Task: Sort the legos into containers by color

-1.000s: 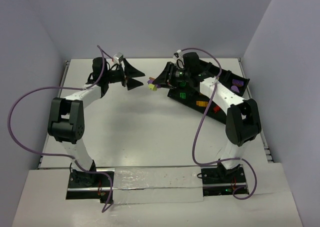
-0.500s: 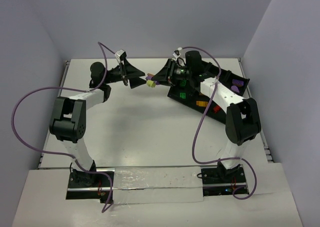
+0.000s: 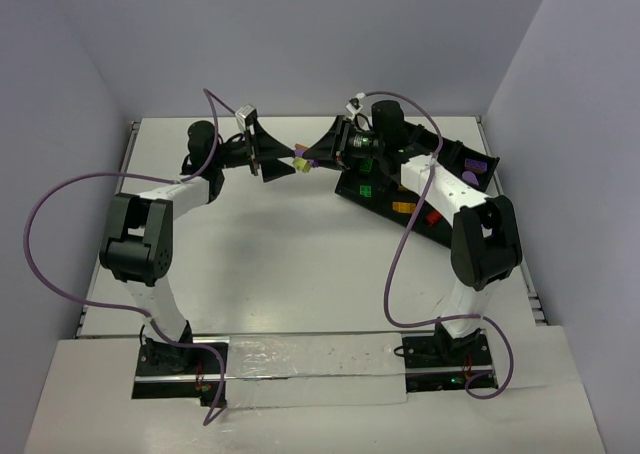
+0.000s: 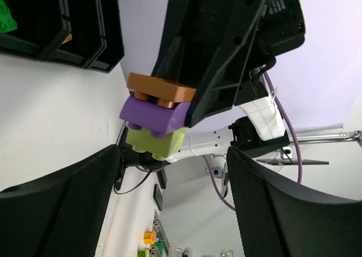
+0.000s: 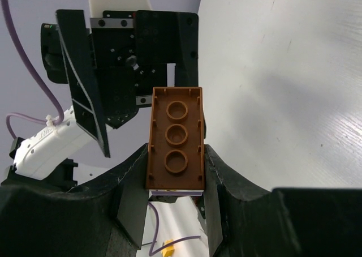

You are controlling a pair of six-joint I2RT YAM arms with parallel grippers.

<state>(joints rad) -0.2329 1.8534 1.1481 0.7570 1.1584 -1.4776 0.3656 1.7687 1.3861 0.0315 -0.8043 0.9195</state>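
Observation:
A stacked cluster of legos (image 4: 155,121), orange on purple on yellow-green, hangs in the air above the table's far middle. My right gripper (image 5: 175,155) is shut on it, its fingers (image 5: 223,178) pressing the sides of the orange brick (image 5: 175,138). From above, the cluster (image 3: 299,161) sits between the right gripper (image 3: 314,155) and my left gripper (image 3: 277,160), which faces it. The left gripper (image 4: 172,155) is open, and the yellow-green brick is just at the mouth of its jaws. The black divided tray (image 3: 383,202) of containers lies at the back right.
Inside the tray lie a green brick (image 3: 368,187), a yellow one (image 3: 400,207), a red one (image 3: 432,216) and a purple one (image 3: 477,163). The left wrist view shows the tray's wall (image 4: 85,36) with a green brick (image 4: 5,16). Purple cables loop beside both arms.
The left gripper has swung right and closed in on the cluster. The right gripper has carried the cluster slightly left and up to meet it.

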